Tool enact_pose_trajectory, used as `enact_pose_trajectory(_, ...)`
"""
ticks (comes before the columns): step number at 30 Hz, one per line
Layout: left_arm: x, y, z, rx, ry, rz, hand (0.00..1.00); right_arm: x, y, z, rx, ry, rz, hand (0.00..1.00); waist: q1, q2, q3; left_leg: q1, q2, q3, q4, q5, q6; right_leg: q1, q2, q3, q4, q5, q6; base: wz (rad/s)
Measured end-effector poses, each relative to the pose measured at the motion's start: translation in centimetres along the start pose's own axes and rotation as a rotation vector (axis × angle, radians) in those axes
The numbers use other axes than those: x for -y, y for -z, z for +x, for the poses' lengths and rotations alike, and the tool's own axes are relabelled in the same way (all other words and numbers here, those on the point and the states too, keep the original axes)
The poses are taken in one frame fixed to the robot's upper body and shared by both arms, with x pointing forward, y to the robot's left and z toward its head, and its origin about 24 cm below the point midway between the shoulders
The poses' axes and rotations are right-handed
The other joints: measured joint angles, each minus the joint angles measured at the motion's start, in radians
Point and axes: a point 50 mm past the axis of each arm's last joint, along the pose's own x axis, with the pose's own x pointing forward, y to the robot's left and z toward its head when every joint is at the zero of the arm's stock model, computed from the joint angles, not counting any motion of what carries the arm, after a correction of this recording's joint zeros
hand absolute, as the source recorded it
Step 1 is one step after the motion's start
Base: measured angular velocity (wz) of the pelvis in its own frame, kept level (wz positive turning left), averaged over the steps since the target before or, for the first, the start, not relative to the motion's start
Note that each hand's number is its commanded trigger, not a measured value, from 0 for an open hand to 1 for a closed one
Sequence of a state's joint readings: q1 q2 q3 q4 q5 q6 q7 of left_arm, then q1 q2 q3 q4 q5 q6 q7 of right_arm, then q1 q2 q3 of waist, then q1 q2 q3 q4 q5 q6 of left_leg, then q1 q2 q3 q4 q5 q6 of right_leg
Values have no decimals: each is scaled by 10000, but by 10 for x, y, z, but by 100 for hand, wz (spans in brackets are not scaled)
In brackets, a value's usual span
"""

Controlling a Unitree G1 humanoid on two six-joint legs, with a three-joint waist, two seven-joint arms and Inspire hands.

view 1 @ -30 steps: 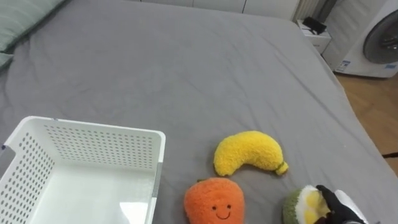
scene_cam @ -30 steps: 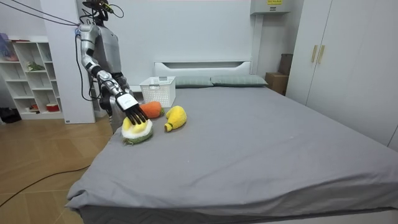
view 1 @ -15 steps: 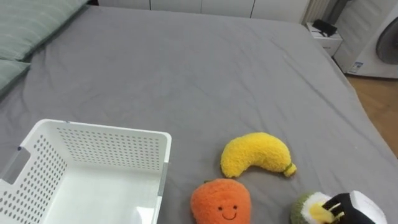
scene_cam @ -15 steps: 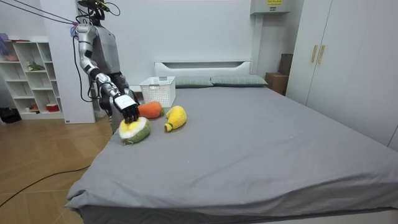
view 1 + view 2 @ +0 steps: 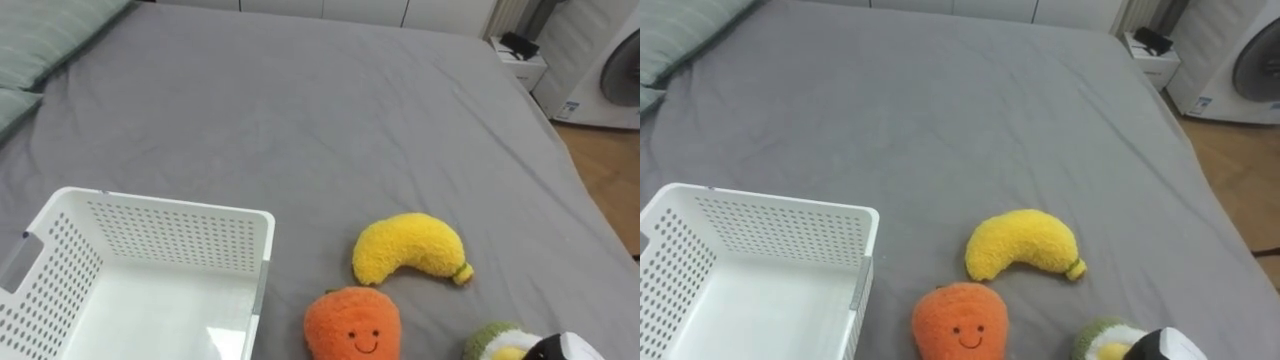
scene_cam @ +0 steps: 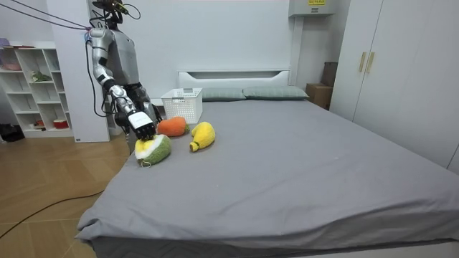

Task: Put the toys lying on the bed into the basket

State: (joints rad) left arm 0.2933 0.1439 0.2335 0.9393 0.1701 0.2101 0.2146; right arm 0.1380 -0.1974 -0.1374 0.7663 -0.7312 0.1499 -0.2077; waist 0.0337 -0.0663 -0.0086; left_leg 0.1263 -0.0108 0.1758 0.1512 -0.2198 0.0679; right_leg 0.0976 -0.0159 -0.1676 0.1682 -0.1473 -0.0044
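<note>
Touching right hand (image 6: 143,130), seemingly: green plush (image 6: 155,150)

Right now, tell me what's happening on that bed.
The robot stands at the edge of the bed, collecting plush toys. Its right robot hand appears closed on the green-and-yellow plush toy near that edge. The plush banana and the orange plush with a smiling face lie loose on the grey cover beside the white basket. No toy shows in the basket.
</note>
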Motion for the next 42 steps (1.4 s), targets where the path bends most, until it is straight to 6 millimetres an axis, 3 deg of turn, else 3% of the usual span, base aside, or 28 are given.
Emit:
enact_pose_trajectory(7,0,0,0,81,118,-19,0,7,-3,2,203,152,380,100,-51,-6,-11,1,-10,-24,20,2,2,12,-17,-80,28,0,0,0)
enact_pose_trajectory(10,1,-1,0,142,293,-64,0,22,-15,3,668,447,712,100,-67,-63,-23,26,-9,23,15,3,3,-4,-11,28,48,0,1,-4)
enact_pose_trajectory(13,2,-1,0,156,354,-156,0,45,-36,1,1589,1294,990,100,-172,-90,44,-22,-5,67,11,3,4,-126,-12,44,74,0,1,-4)
enact_pose_trajectory(14,3,-1,0,182,379,-278,0,59,-48,-3,2160,1828,1151,100,-248,-115,23,-112,-6,67,20,5,7,-169,-15,44,79,0,1,0)
enact_pose_trajectory(17,3,-3,0,300,445,-582,0,86,-68,-12,3222,2842,1357,100,-288,-72,62,-115,-2,64,-6,6,6,-170,-4,75,51,0,1,0)
enact_pose_trajectory(25,8,-6,1,343,561,-672,0,124,-106,-36,5098,4072,1737,100,-149,-124,44,-283,-12,147,-34,10,7,-457,15,198,50,6,12,-4)
enact_pose_trajectory(26,8,-7,1,374,582,-685,0,130,-112,-40,5380,4317,1824,100,-139,-106,69,-281,-11,157,-32,11,8,-472,17,210,47,6,12,-4)
enact_pose_trajectory(31,11,-9,0,457,657,-709,0,148,-127,-56,6287,4897,2030,100,-62,4,120,-296,-2,159,-52,10,8,-477,16,211,45,6,13,0)
enact_pose_trajectory(42,13,-9,0,502,869,-709,0,175,-172,-94,8572,5161,2416,100,110,-55,48,-304,-3,157,-32,11,8,-455,16,187,72,6,12,1)
